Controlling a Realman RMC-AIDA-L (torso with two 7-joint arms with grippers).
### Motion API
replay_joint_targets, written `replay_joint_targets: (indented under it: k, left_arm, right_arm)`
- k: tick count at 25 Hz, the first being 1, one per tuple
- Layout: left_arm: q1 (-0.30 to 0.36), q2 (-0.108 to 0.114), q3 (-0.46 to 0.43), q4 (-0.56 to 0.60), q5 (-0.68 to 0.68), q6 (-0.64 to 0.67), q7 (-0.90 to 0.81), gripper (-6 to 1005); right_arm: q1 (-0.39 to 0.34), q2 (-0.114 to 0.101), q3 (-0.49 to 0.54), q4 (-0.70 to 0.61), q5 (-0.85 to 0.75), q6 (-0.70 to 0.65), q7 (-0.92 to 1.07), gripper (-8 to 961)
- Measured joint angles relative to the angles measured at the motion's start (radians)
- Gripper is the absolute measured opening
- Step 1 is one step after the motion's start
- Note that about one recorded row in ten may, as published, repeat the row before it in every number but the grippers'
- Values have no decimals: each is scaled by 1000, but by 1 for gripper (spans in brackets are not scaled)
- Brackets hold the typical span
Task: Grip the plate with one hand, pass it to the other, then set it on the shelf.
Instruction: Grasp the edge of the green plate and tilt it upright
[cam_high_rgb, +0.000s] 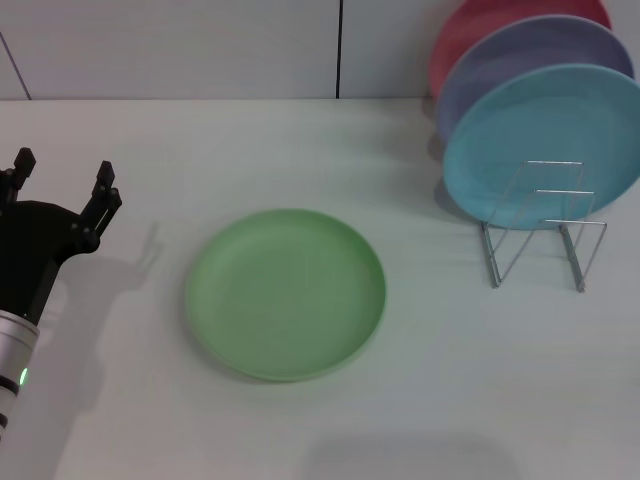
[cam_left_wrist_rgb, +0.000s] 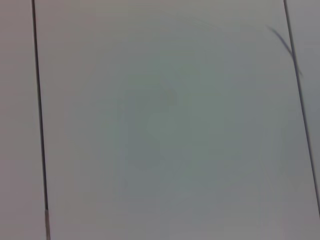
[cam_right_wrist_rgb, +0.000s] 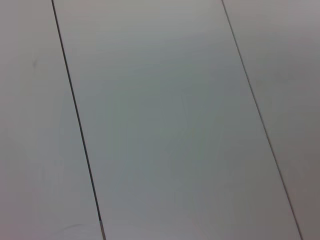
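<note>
The white table (cam_high_rgb: 300, 430) carries everything here. The light-green plate (cam_high_rgb: 286, 294) lies flat at its middle, untouched. To the right, well apart from it, the wire shelf (cam_high_rgb: 543, 228) already props a teal plate (cam_high_rgb: 545, 145), a lavender plate (cam_high_rgb: 520, 70) and a pink plate (cam_high_rgb: 470, 35), with empty front loops. The left gripper (cam_high_rgb: 62, 182) hovers at the table's left edge, fingers spread wide, holding nothing. The right gripper is not in view. The likely trouble: a plate lying flush gives fingers little rim, so it may skid away or slip during the handover.
</note>
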Motion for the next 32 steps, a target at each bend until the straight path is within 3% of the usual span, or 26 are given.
replay_joint_targets:
  k: [10,16,17,18,21,22,23,24,26,27,28,32]
  left_arm:
    - [2,1,0,-17,0,-18,-7,863]
    - [16,19,-53,-190,8,-256,62,862]
    - [40,30,-88,-306,9,-378,138,862]
    - [40,30,-88,-306,9,-378,138,861]
    - [90,44,-159,-519,11,-602,269,861]
    - [127,42,-232,-663,11,-778,326,861]
    - [127,42,-232,-663,11,-778,326,861]
    - [139,39,-264,-716,11,-864,344,861]
    - [161,23,-373,-845,11,-1134,385,861]
    - [164,13,-465,-939,11,-1374,406,861]
    - [164,13,-465,-939,11,-1374,406,861]
    - [128,8,-577,-1054,12,-1810,395,862]
  right_arm:
    - [-1,2,-2,0,-1,-2,0,820]
    - [-2,1,-2,0,-1,-6,0,817]
    - [-2,0,-2,0,-1,-8,0,817]
    - [-2,0,-2,0,-1,-8,0,816]
    - [-2,0,-2,0,-1,-8,0,815]
    - [-2,1,-2,0,-1,-7,0,815]
    - [-2,1,-2,0,-1,-7,0,814]
    - [-2,1,-2,0,-1,-4,0,814]
    - [-2,1,-2,0,-1,0,0,813]
    - [-2,1,-2,0,-1,1,0,812]
    - [-2,1,-2,0,-1,1,0,812]
    - [1,-1,-5,0,-1,3,0,810]
